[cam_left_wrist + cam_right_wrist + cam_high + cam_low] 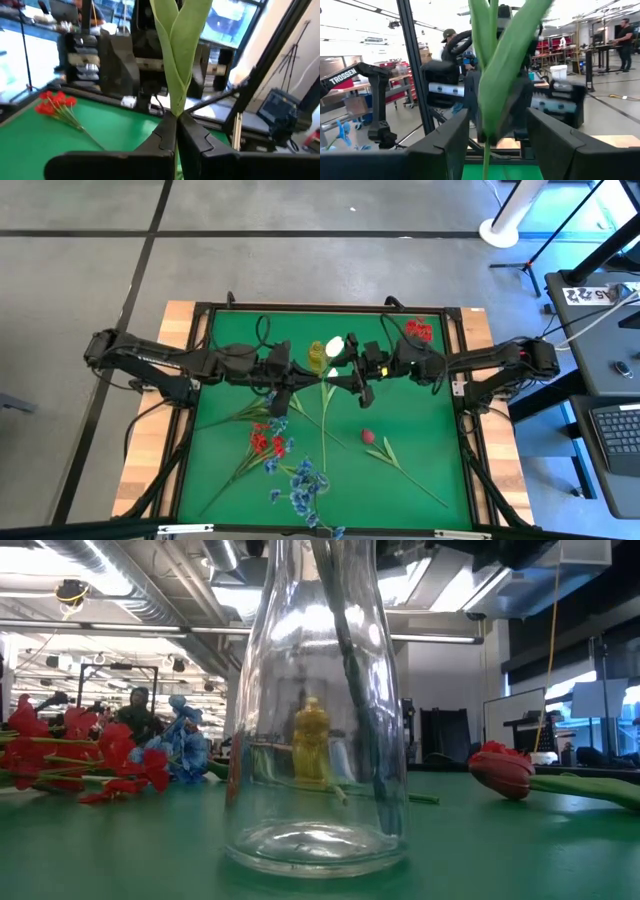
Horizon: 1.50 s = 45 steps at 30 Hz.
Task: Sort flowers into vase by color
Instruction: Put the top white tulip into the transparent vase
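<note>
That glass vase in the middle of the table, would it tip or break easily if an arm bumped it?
The glass vase looks thick at its wide base and narrows toward the neck, so it probably resists tipping from a light nudge. It stands on the green mat, which likely limits sliding. Being clear glass, it could still crack if knocked over.

Grey floor [300, 270] crossed by dark lines, ceiling ducts [120, 580] overhead, a black desk [600, 395] alongside.
</note>
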{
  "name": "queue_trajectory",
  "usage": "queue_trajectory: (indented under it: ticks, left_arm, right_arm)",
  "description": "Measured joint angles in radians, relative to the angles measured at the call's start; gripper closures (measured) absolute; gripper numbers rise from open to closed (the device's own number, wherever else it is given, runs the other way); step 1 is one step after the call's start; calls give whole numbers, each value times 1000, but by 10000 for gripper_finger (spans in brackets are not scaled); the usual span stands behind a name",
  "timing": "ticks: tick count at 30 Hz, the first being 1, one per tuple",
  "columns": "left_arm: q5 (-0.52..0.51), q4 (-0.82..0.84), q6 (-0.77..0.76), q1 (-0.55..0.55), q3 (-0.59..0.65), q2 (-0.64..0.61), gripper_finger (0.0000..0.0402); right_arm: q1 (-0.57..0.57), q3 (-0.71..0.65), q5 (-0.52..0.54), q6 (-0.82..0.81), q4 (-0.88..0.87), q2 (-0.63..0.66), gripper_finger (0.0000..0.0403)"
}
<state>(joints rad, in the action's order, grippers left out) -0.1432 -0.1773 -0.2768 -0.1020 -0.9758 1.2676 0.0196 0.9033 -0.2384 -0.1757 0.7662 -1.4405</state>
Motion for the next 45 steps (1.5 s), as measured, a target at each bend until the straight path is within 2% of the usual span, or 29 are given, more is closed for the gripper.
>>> queue_trajectory:
  ticks: [7,10,13,19,21,26,31,38,45]
  left_arm:
    - [0,2,-8,5,0,45,401]
    - [0,1,-8,6,0,47,401]
    - [-3,1,-8,6,0,47,401]
    - [-4,1,-8,5,0,43,401]
    - [-4,1,-8,5,0,43,401]
    - [-17,5,-8,5,0,38,391]
    - [-52,38,-3,6,1,-18,342]
    - [-73,166,-1,-2,1,-156,287]
    - [-185,292,-1,-46,0,-302,278]
  right_arm:
    - [0,22,-9,-1,0,-29,210]
    - [0,22,-12,-2,-2,-29,226]
    - [0,22,-40,-5,-3,-29,265]
    - [0,22,-46,-8,-10,-29,369]
    - [0,22,-46,-8,-10,-29,390]
    - [0,22,-43,-9,-12,-29,380]
    - [0,22,-44,-6,-20,-19,395]
    - [0,22,-39,11,-248,61,395]
    - [-43,22,4,28,-499,189,396]
